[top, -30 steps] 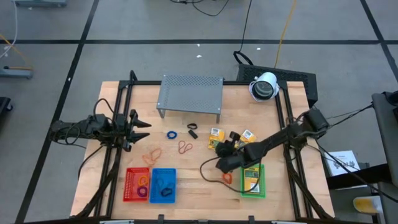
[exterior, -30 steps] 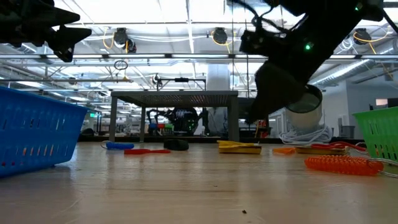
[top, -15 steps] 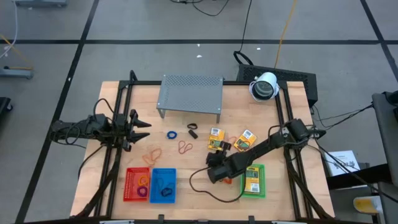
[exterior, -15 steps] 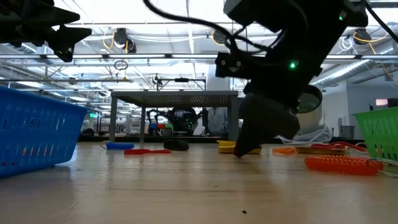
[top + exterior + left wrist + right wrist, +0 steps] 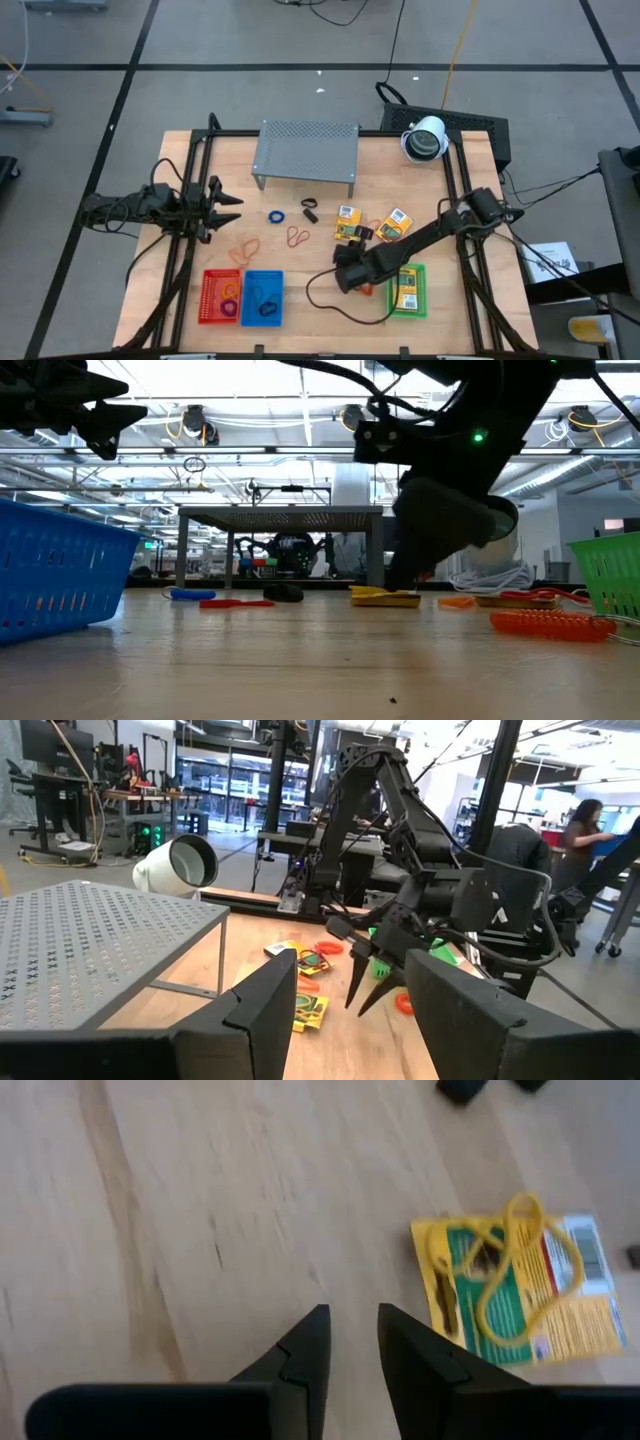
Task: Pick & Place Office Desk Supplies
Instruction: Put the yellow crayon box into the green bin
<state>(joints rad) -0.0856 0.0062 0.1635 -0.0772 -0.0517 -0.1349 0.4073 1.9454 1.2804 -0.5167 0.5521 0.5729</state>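
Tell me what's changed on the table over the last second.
The right gripper shifted a little and came lower over bare wood, fingers slightly apart, holding nothing. The left gripper stayed parked at the left edge, and the supplies did not move.

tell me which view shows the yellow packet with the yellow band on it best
The right wrist view: the packet is close up at the right of the frame, band loop plain on top. The high view shows it small. The low view shows only a flat edge. The left wrist view shows it far off.
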